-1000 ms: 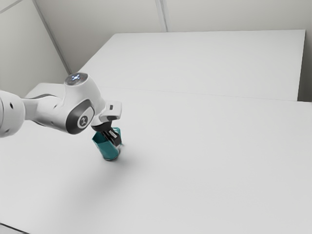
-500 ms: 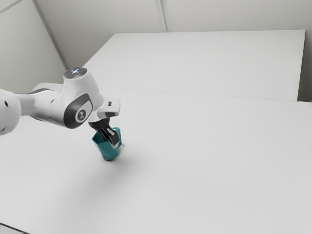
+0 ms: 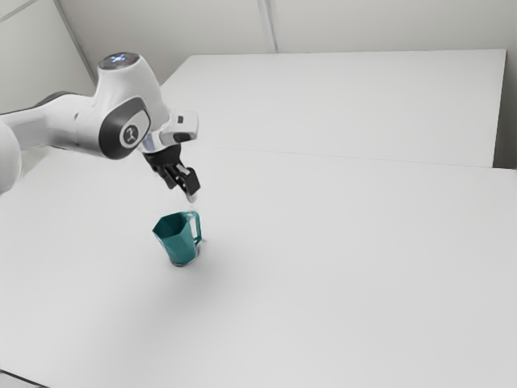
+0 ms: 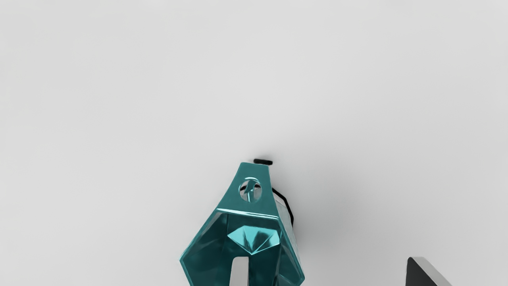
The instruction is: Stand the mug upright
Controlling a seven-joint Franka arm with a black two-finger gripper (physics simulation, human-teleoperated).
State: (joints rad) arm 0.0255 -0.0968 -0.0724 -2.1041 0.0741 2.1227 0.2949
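Mug (image 3: 178,242) upright on table (image 3: 339,267), unheld.
Its base (image 3: 183,263) bears it; pincer (image 3: 182,191) open above, grasping nothing, clearance presumably meant to avoid tipping it.

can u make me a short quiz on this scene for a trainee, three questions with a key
1. True or false: the gripper is open and clear of the mug.
2. In the exterior view, the mug's handle is on which side of its body?
a) the view's left
b) the view's right
c) the side hidden behind the body
3. Fill in the colour: the mug is ____.

Key: 1 true; 2 b; 3 teal
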